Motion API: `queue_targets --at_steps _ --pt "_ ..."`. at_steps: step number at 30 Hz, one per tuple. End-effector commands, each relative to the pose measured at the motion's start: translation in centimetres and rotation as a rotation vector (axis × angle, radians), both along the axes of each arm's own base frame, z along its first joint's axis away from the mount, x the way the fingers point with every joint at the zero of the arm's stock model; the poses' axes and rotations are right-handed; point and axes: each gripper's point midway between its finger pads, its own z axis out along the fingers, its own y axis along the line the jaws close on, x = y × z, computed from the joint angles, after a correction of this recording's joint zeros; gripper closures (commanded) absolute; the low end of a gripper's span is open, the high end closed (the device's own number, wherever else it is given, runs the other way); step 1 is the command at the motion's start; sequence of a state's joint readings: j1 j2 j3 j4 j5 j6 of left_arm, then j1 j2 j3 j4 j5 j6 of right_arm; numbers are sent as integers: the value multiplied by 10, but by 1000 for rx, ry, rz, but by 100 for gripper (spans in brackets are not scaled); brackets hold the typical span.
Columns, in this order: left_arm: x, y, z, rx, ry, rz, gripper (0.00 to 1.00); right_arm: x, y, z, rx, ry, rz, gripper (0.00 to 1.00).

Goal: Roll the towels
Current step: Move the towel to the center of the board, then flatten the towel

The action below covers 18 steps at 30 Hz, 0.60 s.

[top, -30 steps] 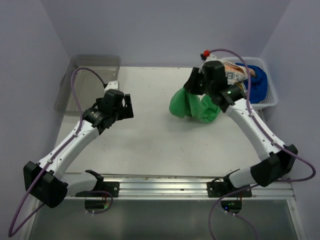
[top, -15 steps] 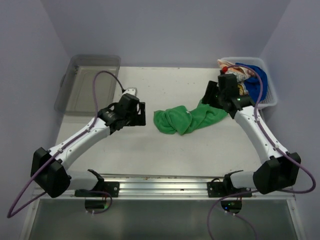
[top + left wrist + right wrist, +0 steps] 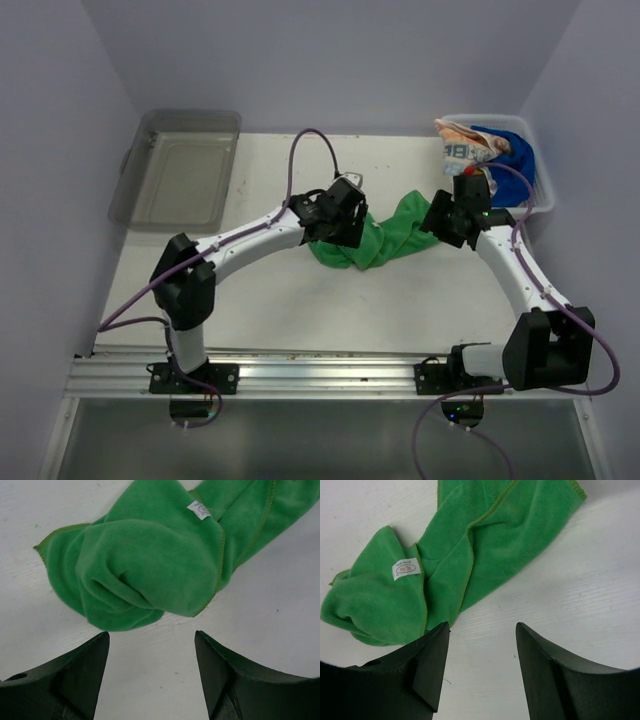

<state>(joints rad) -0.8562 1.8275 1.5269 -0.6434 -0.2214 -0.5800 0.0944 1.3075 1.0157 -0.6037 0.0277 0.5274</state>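
White table (image 3: 300, 290) — pale lilac walls (image 3: 330, 60) around.

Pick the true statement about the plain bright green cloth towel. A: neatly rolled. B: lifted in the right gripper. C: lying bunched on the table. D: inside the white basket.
C: the green towel lies crumpled on the white table, and the left gripper and right gripper are both open, holding nothing.

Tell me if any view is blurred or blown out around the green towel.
Top external: even light, soft shadows, green towel sharp. Left wrist: towel's pile crisp, table bright, fingers dark and featureless. Right wrist: stitching and label sharp, no glare.
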Motion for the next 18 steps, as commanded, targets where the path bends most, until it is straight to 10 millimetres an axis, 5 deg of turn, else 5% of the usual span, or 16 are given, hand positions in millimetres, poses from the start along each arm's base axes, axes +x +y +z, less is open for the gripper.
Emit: queue_targets --at_steps 1,6,9,11,15,18 --pt "11 -9 -5 64 -11 -23 26 17 18 11 76 -51 48 40" --pt "26 -3 -33 187 3 19 20 16 21 -1 90 -23 55 34" --pt "34 -1 -48 239 -7 28 25 13 21 -6 89 -12 62 32" --pt "39 -2 -56 240 -11 26 39 11 21 -9 90 -11 63 32" --pt "49 14 -57 228 10 47 86 7 23 -14 98 1 73 32" --pt "51 37 -48 200 11 77 100 3 25 -21 101 15 85 32"
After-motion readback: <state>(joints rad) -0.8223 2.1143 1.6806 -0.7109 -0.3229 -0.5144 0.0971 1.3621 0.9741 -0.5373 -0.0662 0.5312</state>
